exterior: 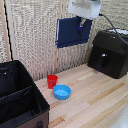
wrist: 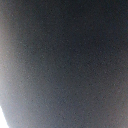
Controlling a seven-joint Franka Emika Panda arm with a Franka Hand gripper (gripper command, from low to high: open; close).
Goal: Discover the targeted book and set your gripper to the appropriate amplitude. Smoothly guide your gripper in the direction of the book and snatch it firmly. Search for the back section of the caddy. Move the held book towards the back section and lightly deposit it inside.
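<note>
Nearest in the exterior view, at its lower left, stands the caddy point(exterior: 20, 100), a large black soft-sided box with inner divider walls. Its lower, narrower compartment lies closest; beyond the divider the back section point(exterior: 11, 77) rises with taller walls toward the far left.

Just to the right of the caddy, on the pale wooden table point(exterior: 95, 100), sits a blue bowl point(exterior: 62, 92). A small red cup point(exterior: 52, 81) stands upright just behind it, a little to the left, very close to the bowl; whether they touch cannot be told.

Farther back on the exterior view's right, a glossy black hard box point(exterior: 109, 53) with a front handle rests on the table near the far wall, with a dark cable passing in front of it.

Highest and farthest, the gripper point(exterior: 81, 24) hangs from the white-grey arm end at the top of the view, in front of the light panelled wall point(exterior: 35, 35). Its fingers are closed onto the right upper edge of the book point(exterior: 73, 31), one blue-tipped finger showing against the cover. The book is held in the air, well above the table and well apart from the caddy, its flat navy face turned toward the camera and slightly tilted.

The wrist view is filled by a dark, blurred blue-grey surface, seemingly the book point(wrist: 65, 60) close to the lens; no detail can be made out there.
</note>
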